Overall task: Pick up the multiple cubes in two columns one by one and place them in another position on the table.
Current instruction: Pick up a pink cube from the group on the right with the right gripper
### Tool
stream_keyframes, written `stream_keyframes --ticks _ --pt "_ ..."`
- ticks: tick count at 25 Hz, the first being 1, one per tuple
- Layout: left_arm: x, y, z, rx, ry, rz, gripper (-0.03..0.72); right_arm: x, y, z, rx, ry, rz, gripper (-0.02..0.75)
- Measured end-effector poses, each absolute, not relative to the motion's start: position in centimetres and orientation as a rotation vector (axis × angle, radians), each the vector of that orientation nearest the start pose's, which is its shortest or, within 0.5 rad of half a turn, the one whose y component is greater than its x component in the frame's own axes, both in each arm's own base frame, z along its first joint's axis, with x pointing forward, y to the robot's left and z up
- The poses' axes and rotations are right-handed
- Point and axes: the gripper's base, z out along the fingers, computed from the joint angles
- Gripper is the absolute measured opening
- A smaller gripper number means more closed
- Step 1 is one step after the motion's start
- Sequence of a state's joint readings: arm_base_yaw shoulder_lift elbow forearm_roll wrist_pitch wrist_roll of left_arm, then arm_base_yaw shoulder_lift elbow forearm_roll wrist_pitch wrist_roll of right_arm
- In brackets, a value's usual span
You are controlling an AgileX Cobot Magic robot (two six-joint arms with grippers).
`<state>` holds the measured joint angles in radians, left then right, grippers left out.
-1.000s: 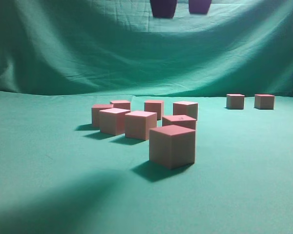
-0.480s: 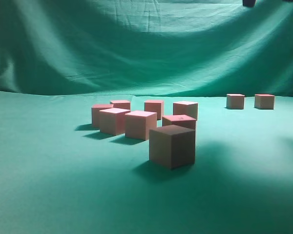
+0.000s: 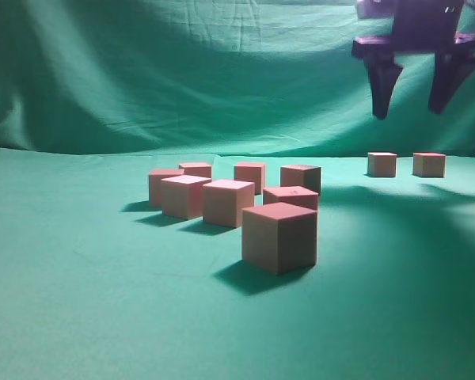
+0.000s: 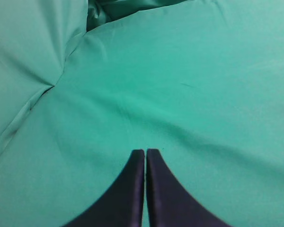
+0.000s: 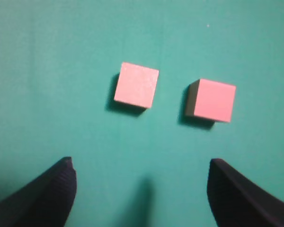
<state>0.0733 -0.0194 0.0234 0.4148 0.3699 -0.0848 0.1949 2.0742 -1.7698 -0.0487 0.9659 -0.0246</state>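
Several pink cubes stand in a cluster at the table's middle; the nearest cube [image 3: 279, 237] is at the front. Two more cubes [image 3: 381, 164] [image 3: 428, 165] stand apart at the back right. They also show in the right wrist view, side by side [image 5: 136, 85] [image 5: 215, 100]. My right gripper [image 3: 412, 95] hangs open and empty high above those two; in its wrist view [image 5: 140, 172] its fingers are spread wide just short of the two cubes. My left gripper [image 4: 146, 152] is shut and empty over bare green cloth; it does not show in the exterior view.
The table [image 3: 79, 301] is covered in teal-green cloth, with a matching draped backdrop [image 3: 182, 71] behind. Cloth folds [image 4: 61, 71] lie ahead of the left gripper.
The right gripper has moved from top centre to the right and come down, open, over the two back-right cubes. The cubes have not moved.
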Motion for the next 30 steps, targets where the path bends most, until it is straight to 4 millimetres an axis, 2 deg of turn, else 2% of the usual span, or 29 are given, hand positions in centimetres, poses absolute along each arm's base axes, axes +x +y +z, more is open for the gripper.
stream_keyframes --ticks 4,8,12,18,24,29,30 --pt "5.1 1.7 17.6 0.109 1.841 0.399 0.0 47.2 8.9 21.6 -0.325 2.72 -0.015 0.519" --pt "5.1 1.7 17.6 0.109 1.841 0.399 0.0 48.7 9.2 20.6 -0.319 2.702 -0.008 0.519" --pt "5.1 1.7 17.6 0.109 1.841 0.399 0.0 49.5 9.2 19.6 -0.283 2.688 0.047 0.519" --pt "5.1 1.7 17.6 0.109 1.841 0.399 0.0 50.4 8.4 17.4 -0.221 2.699 0.113 0.519" --pt "5.1 1.7 17.6 0.109 1.841 0.399 0.0 50.6 8.3 16.8 -0.237 2.686 0.13 0.519" --pt "5.1 1.7 17.6 0.109 1.841 0.399 0.0 50.7 8.4 16.8 -0.237 2.682 0.132 0.251" --pt "5.1 1.7 17.6 0.109 1.841 0.399 0.0 50.7 8.4 16.9 -0.236 2.68 0.134 0.241"
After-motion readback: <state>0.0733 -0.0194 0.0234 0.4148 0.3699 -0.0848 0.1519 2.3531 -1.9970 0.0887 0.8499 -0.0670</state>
